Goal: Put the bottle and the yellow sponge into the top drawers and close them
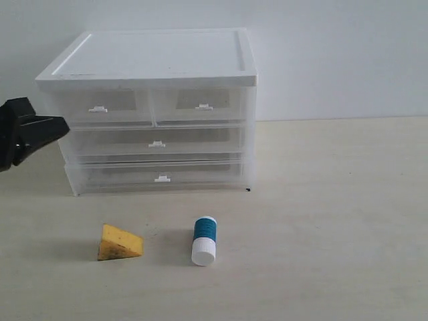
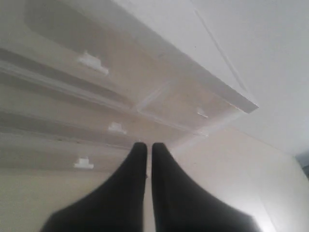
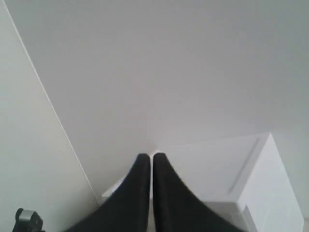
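The teal bottle [image 1: 204, 240] with a white cap lies on the table in front of the cabinet. To its left rests the yellow sponge [image 1: 119, 243], a wedge. Both top drawers, the left one [image 1: 100, 107] and the right one [image 1: 200, 103], sit pushed in under the white cabinet top [image 1: 154, 57]. My left gripper [image 1: 65, 126] hovers shut and empty at the cabinet's left side, level with the drawers. In the left wrist view its shut gripper [image 2: 149, 146] faces the drawer fronts [image 2: 91, 62]. The right gripper [image 3: 151, 156] is shut and empty, with the cabinet top [image 3: 217, 169] beyond it; the exterior view does not show it.
Two full-width clear drawers [image 1: 157, 142] [image 1: 162, 175] sit shut below the top pair. A pale wall stands behind the cabinet. The beige table [image 1: 334, 221] stretches to the right of the cabinet and around the two objects.
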